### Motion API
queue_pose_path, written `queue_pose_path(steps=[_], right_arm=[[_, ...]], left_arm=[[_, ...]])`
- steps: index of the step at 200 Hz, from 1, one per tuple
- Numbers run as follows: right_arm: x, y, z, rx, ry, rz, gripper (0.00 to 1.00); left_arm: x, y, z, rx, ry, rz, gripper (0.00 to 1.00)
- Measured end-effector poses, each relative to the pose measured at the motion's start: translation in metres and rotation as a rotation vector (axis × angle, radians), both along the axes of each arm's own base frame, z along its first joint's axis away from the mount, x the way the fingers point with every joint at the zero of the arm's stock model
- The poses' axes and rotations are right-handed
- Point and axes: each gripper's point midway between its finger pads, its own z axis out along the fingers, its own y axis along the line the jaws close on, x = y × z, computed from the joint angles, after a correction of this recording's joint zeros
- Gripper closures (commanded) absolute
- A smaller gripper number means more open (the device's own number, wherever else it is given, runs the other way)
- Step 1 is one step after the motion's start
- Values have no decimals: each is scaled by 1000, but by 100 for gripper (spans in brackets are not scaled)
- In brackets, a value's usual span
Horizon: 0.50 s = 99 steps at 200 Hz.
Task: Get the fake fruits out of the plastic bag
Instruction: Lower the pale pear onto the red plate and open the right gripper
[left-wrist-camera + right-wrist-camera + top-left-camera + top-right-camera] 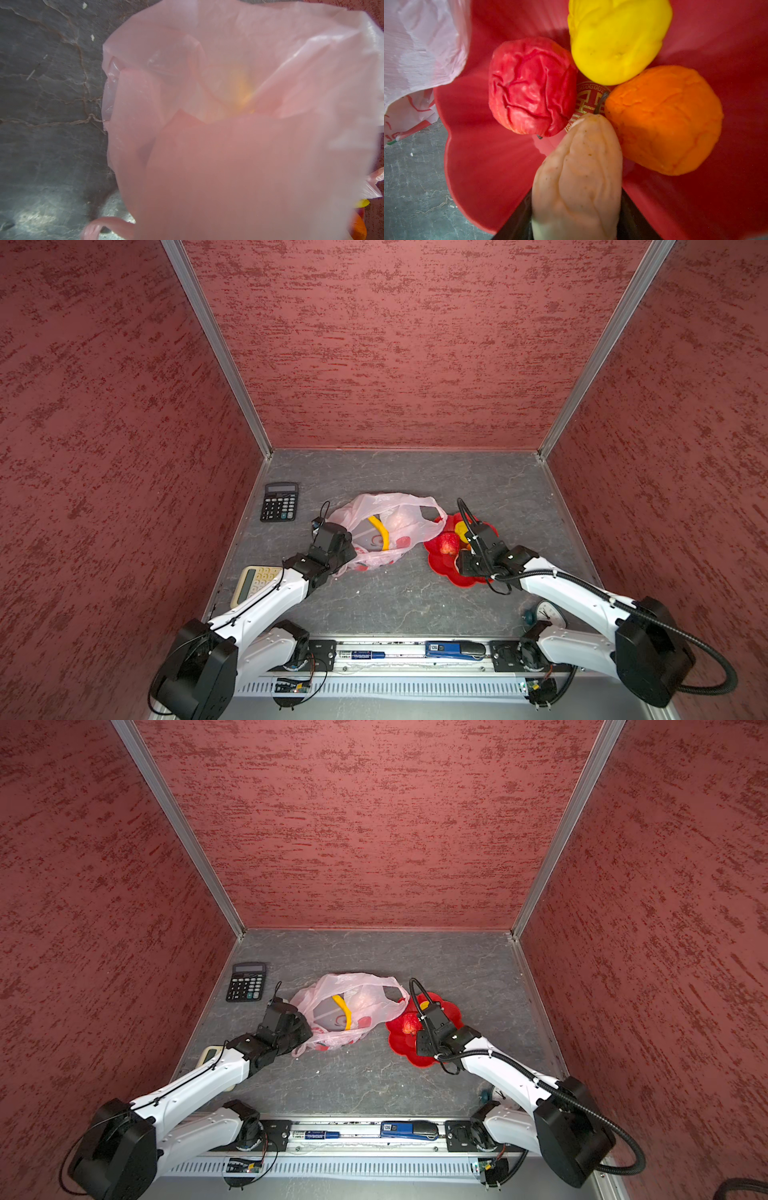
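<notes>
Banana [381, 532] in bag [397, 506]: both top views | cream fruit [577, 176] in right pincer [575, 220]: wrist

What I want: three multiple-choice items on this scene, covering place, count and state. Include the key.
1. Fruits loose in the red dish: A three; B one; C five.
2. The banana lies: A in the dish; B inside the plastic bag; C nowhere in view.
3. The right claw is: A open; B shut on the banana; C shut on the cream fruit.
A: red fruit, yellow fruit, orange fruit lie there. B: it shows inside the bag. C: the claw pinches it.
</notes>
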Motion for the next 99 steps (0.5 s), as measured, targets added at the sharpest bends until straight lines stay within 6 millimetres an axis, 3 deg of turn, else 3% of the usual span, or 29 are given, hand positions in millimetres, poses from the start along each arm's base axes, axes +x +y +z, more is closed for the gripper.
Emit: queue_pose_path(steps=[99], right_arm=[[2, 0, -6, -6, 10, -4, 45]], left_arm=[[0, 0, 0, -1, 1, -1, 99]])
